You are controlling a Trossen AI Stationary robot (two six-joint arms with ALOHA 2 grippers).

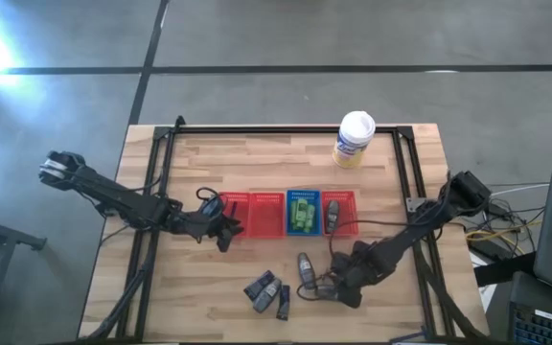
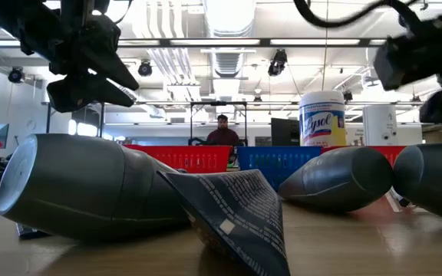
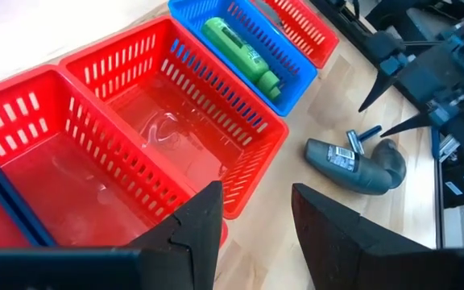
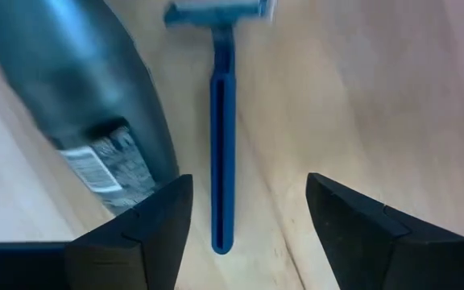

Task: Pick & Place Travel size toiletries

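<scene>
We see the right gripper low over the table, its arm stretched in from the right edge and angled down toward the front. Its fingers stand apart, holding nothing. A blue razor lies between them, handle pointing back into the gap, head farther out. Just beside one finger lies a dark grey tube, not touching the razor as far as we can tell.

The left gripper reaches in from the left, hovering over the near corner of a red basket. Its fingers are also parted and empty. Ahead of them a blue basket holds a green bottle; another grey tube lies on the wood beyond.
</scene>
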